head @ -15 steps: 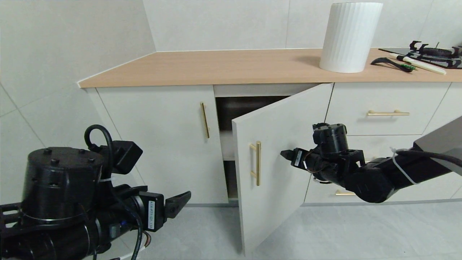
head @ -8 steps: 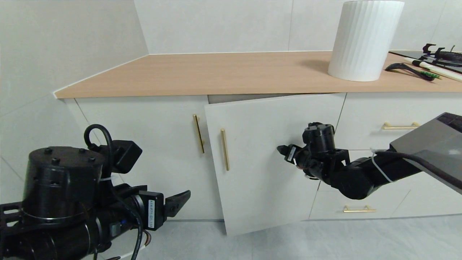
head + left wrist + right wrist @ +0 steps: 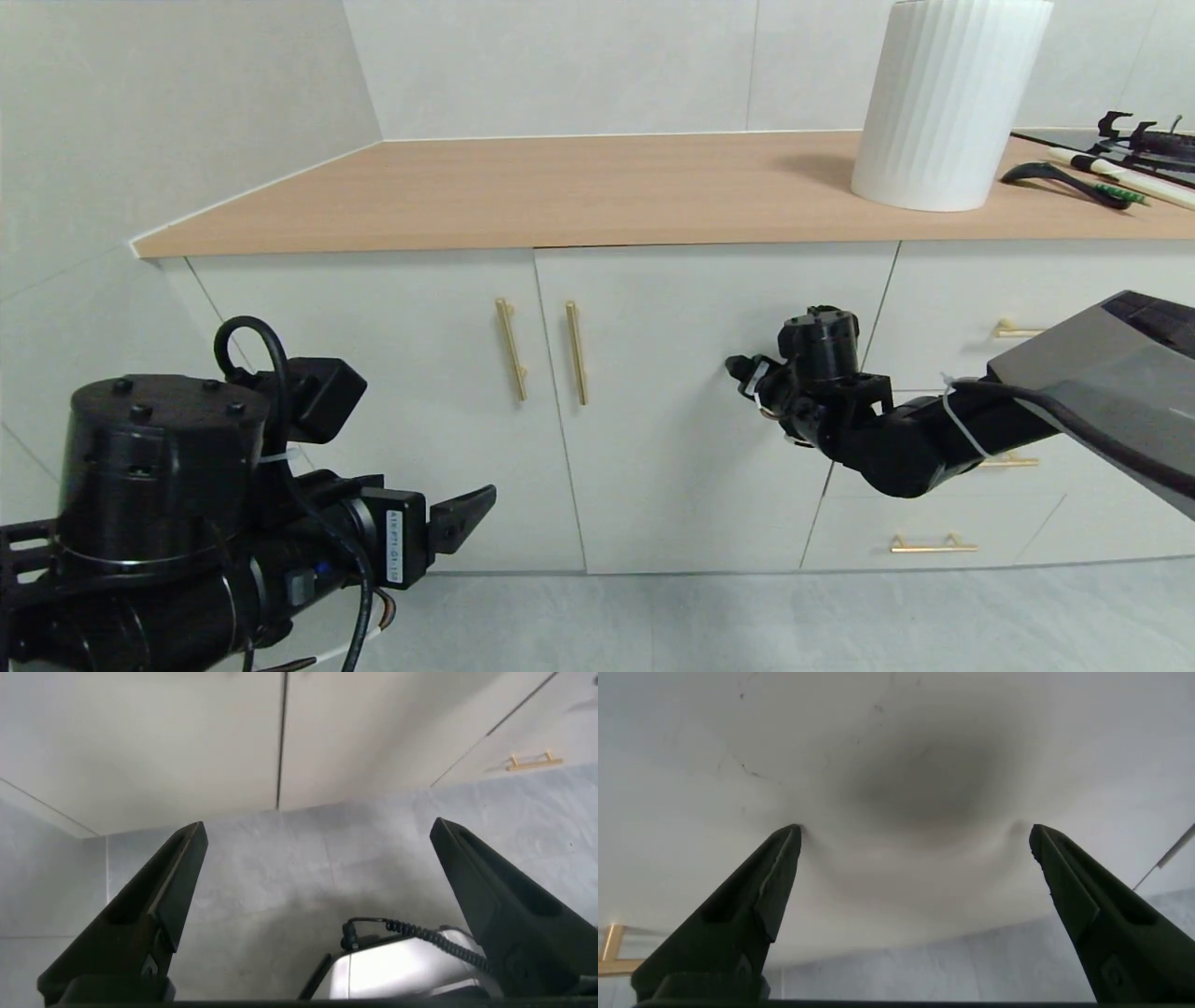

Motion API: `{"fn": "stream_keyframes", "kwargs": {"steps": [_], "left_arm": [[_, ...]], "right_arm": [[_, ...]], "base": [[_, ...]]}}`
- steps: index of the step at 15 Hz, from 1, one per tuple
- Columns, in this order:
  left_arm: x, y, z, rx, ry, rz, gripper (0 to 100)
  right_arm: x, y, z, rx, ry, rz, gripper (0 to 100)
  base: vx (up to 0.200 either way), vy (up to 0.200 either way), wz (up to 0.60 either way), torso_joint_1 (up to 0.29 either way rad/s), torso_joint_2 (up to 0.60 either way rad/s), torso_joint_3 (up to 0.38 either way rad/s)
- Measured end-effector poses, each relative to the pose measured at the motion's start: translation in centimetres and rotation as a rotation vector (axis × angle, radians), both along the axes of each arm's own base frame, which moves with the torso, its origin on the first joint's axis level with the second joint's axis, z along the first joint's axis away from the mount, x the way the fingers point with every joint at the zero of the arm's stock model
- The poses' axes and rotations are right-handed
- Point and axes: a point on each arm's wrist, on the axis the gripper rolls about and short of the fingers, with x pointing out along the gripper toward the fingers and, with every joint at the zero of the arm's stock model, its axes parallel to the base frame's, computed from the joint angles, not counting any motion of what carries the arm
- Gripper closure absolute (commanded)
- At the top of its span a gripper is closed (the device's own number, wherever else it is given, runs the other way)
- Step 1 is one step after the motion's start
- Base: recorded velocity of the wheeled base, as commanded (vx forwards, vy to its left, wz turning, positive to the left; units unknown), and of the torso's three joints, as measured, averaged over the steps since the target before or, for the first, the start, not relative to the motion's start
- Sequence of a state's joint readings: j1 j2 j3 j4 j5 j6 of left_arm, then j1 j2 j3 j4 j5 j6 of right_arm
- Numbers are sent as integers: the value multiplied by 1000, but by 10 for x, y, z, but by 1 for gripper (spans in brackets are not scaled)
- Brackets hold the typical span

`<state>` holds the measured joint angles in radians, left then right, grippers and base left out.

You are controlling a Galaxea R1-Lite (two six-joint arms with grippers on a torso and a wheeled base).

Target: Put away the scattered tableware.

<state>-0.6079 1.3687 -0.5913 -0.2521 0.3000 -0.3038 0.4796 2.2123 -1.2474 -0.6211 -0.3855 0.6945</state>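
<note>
The tableware I'm seeing is lying on the desk (image 3: 560,196) off to my right: a black spoon (image 3: 1050,175) and a pale stick (image 3: 1125,177) just beside it, past the tall white ribbed pot (image 3: 948,103), right next to the stove grate (image 3: 1148,140). Neither arm is touching any of it.

Now the big change: the cupboard door (image 3: 691,411) under the desk is closing. A second ago it was standing wide open with the dark shelf showing, half a second ago it was hanging just ajar, and now it is sitting flush with its neighbour, the two gold handles (image 3: 576,352) side by side. My head view is also swinging a little, so I'm not counting the pot's shift as a move.

The right fingers (image 3: 738,367) are doing the pushing. They are spread wide apart, gripping nothing, tips right up at the door face (image 3: 906,784); I can't tell whether they are pressing it or just short of it.

The left fingers (image 3: 462,518) are hanging low on my left, well apart from the cupboard, also spread open and empty over the grey floor (image 3: 280,896), and that arm is staying put.

I'm reading this as the cupboard being shut again. With spoon and stick sitting out, I'm judging the tidying unfinished.
</note>
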Motion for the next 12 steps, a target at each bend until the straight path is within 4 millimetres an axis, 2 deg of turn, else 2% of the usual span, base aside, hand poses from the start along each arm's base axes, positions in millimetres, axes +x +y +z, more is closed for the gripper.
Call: {"fn": "stream_keyframes", "kwargs": {"steps": [7, 10, 12], "left_arm": [[0, 0, 0, 0, 0, 1, 0], [-1, 1, 3, -9, -11, 2, 0], [-2, 5, 7, -20, -30, 16, 0]], "right_arm": [[6, -13, 3, 0, -8, -57, 0], [-17, -23, 15, -3, 15, 22, 0], [-47, -37, 34, -43, 14, 110, 0]], "base": [[0, 0, 0, 0, 0, 0], [0, 0, 0, 0, 0, 0], [0, 0, 0, 0, 0, 0]]}}
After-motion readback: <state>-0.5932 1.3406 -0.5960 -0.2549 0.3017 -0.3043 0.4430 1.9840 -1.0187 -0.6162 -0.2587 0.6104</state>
